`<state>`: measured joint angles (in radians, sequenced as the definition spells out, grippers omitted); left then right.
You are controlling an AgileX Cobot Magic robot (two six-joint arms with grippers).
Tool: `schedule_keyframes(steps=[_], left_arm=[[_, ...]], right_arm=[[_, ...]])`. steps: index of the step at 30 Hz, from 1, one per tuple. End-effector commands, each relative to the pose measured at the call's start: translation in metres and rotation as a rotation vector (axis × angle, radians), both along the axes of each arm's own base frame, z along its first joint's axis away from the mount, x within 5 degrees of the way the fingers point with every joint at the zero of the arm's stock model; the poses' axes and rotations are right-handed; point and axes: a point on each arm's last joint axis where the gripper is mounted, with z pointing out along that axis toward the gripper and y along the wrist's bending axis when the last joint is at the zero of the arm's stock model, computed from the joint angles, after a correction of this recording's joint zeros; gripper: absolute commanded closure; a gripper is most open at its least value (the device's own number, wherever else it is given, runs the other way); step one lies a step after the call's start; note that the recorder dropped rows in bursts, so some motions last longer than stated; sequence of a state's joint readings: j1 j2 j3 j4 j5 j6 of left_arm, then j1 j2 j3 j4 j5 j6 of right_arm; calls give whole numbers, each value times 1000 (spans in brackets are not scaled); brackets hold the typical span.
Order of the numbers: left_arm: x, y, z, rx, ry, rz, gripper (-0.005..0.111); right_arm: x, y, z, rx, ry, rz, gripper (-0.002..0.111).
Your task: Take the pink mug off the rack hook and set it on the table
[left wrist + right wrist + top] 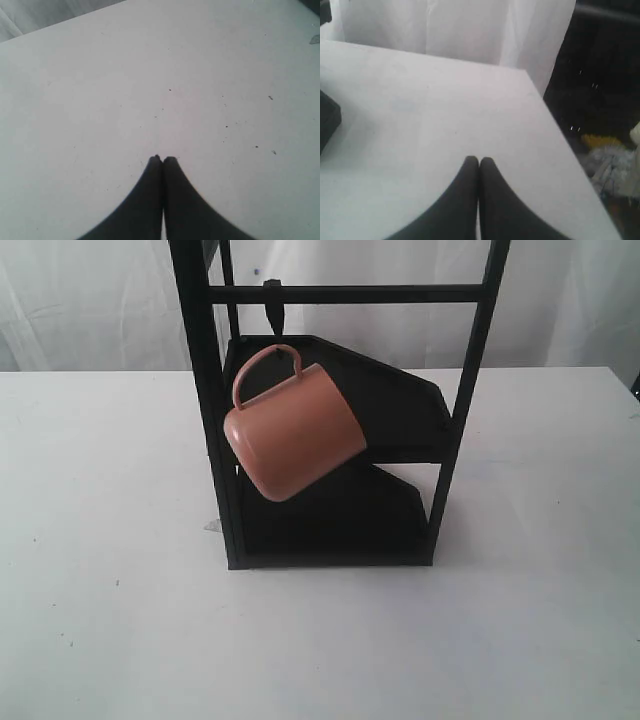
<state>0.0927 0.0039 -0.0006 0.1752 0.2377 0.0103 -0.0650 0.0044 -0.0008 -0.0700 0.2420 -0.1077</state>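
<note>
The pink mug (293, 430) hangs tilted by its thin loop handle from the rack hook (273, 308), a short black peg under the frame's horizontal bar. Its bottom faces down and to the left. Below and around it spreads the white table (110, 540). Neither arm shows in the exterior view. My left gripper (162, 159) is shut and empty over bare tabletop (150, 75). My right gripper (479, 160) is shut too, with nothing in it, above the table (420, 125) well short of its far corner. Neither wrist view shows the mug.
The black frame has thick upright posts (205, 410) and two angular black shelves (390, 400) behind the mug. A black shelf corner (327, 117) shows in the right wrist view. The table's edge (560, 145) drops to a dark floor with clutter. White curtain hangs behind.
</note>
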Motion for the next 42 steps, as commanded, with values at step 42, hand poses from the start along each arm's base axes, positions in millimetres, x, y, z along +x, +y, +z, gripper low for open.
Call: schedule_keyframes(steps=[42], left_arm=[[0, 0, 0, -16, -5, 3, 107]], right_arm=[[43, 2, 94, 294, 131, -17, 108]])
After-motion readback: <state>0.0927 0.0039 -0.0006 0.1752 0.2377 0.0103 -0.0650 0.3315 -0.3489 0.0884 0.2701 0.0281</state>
